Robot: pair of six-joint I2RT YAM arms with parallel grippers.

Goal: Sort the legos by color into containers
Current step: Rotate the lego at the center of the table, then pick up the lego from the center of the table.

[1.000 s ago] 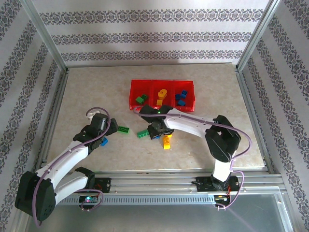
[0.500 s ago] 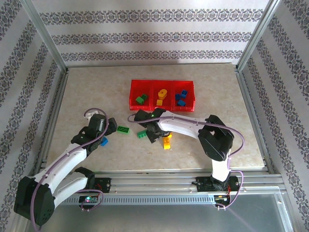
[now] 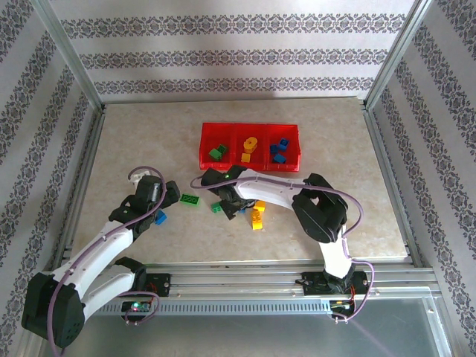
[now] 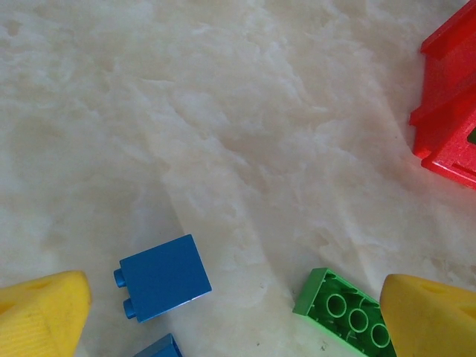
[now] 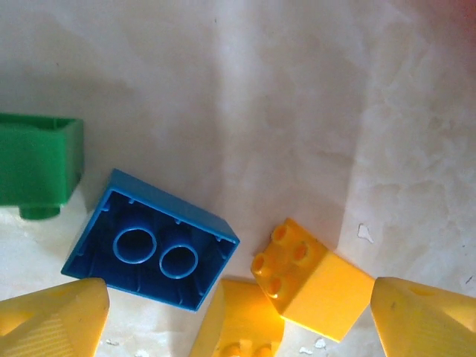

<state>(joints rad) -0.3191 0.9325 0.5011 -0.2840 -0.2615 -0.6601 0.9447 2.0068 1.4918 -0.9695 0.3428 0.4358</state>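
Right gripper (image 5: pixel 238 331) hangs over a knot of legos (image 3: pixel 256 217) on the table (image 3: pixel 134 141). The knot is on the near side of the red tray (image 3: pixel 249 168), just short of its front wall below the middle compartment. Fingers stand wide apart, nothing gripped.

Target, as I judge it, is the blue brick (image 5: pixel 152 249), lying hollow side up with 2 sockets showing. It sits off-centre in the span, toward the finger (image 5: pixel 52 320) on the green brick's (image 5: pixel 37 163) side. A yellow brick (image 5: pixel 312 286) is just beside its corner; contact unclear. Another yellow brick (image 5: pixel 242 309) lies between those 2, right under the gripper's midline.

Doing it well:
- Shift toward the blue brick until it is centred.
- Turn the wrist so the pads meet its 2 long flat walls, then come straight down.
- Closing from here would likely catch a yellow piece too.
- Blue belongs in the tray's right compartment, where other blues lie.

Left gripper (image 4: pixel 234 320) is well out from the tray's left front corner, also spread wide and empty. A second blue brick (image 4: pixel 163 277) and a flat green brick (image 4: pixel 346 312) lie between its fingers.
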